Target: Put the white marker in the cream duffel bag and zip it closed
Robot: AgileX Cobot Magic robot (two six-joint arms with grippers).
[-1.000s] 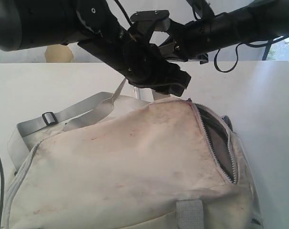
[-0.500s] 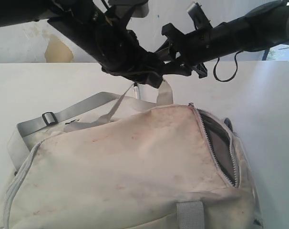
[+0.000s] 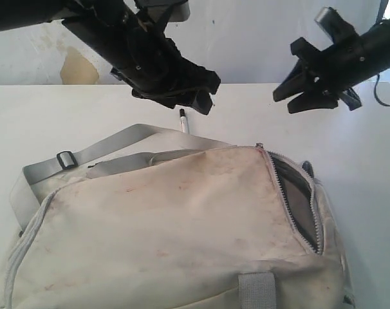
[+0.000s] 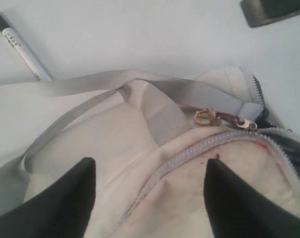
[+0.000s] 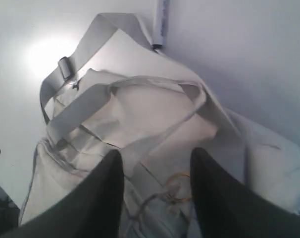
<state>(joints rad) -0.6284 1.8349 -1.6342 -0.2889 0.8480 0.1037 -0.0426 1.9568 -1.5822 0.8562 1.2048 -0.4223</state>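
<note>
Both grippers open and empty above the bag [image 3: 182,225]; marker [image 3: 183,121] outside it on the table [image 3: 40,122].
In the exterior view the marker lies at upper centre, just behind the bag's strap [image 3: 111,143]. The bag fills the lower frame, its zipper [image 3: 291,199] gaping at right. The left gripper [image 4: 147,171] hangs over the marker, the right gripper [image 5: 155,156] at upper right, both with jaws spread, holding nothing.
</note>
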